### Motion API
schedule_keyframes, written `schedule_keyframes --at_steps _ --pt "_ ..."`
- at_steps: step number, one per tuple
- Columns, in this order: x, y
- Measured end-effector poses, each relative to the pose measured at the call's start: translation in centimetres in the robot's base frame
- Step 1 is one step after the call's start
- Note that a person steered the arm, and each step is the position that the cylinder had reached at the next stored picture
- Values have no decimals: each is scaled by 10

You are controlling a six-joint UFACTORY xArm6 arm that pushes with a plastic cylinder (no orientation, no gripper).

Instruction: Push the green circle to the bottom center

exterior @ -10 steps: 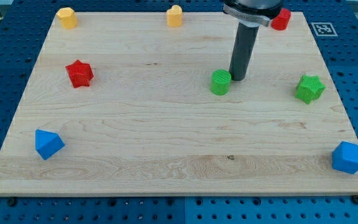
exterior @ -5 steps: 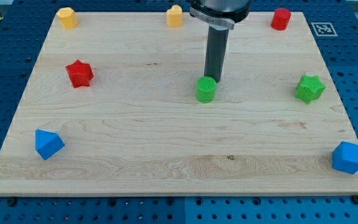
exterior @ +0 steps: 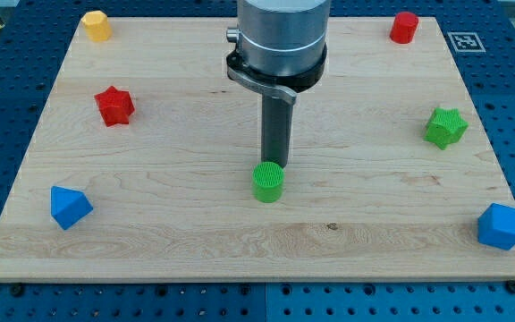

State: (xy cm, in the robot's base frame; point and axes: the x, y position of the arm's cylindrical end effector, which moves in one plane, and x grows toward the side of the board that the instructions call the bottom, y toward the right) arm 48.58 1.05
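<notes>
while the wooden board (exterior: 150, 224) lies mostly bare, its blocks keep to the margins: from the view's left, a blue block of faceted, unclear shape (exterior: 69, 207) near the bottom left corner, a yellow block (exterior: 97, 25) at the top left corner and a red star (exterior: 114, 105) below it. near the middle stands the green circle (exterior: 268, 182), a short upright cylinder with no long axis to speak of, a little below the board's centre line and close to mid-width. my tip (exterior: 275, 166) sits just behind it on the view's top side, touching or all but touching its upper edge and set a shade to the right; it is a plain rod with no jaws, so it holds nothing. the block therefore lies toward the view's bottom from the tip, which looks well lined up for a push straight down the view. open wood lies between the circle and the bottom edge, and no block stands in that lane. further right are a red cylinder (exterior: 404, 27) at the top, a green star (exterior: 445, 127) near the right edge and a blue faceted block (exterior: 501, 225) at the bottom right corner, all well apart from the path.
</notes>
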Motion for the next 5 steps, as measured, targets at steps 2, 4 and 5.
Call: schedule_keyframes --at_steps 2,4,5 --pt "-3 -19" --pt "32 -12" --pt "33 -4"
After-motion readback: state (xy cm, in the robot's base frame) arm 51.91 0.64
